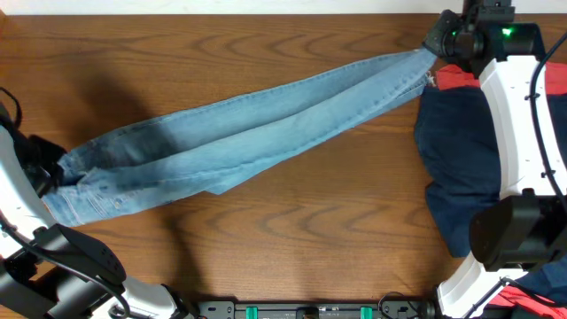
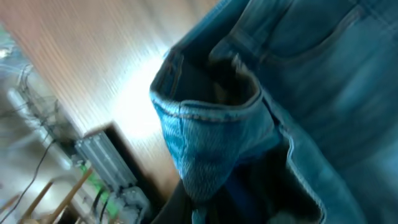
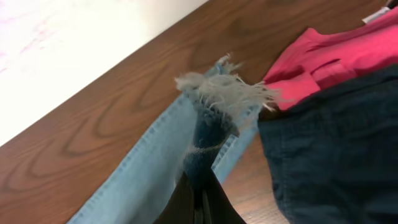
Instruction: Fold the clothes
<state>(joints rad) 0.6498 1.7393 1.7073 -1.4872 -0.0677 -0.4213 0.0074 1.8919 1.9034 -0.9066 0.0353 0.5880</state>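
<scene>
The light-blue jeans (image 1: 248,128) hang stretched in a diagonal band above the wooden table, waist at lower left, leg ends at upper right. My left gripper (image 1: 51,173) is shut on the waistband at the left edge; in the left wrist view the bunched waistband (image 2: 208,124) rises out of the shut gripper (image 2: 199,210). My right gripper (image 1: 436,51) is shut on the leg ends. The right wrist view shows the frayed hem (image 3: 224,93) sticking up above the shut gripper (image 3: 200,199).
A dark navy garment (image 1: 461,151) lies at the right under the right arm, seen close in the right wrist view as navy cloth (image 3: 336,155). A coral-red T-shirt (image 1: 456,78) peeks out behind it, the same red shirt (image 3: 329,56) beside the hem. The table's far edge (image 3: 112,68) runs just behind the hem.
</scene>
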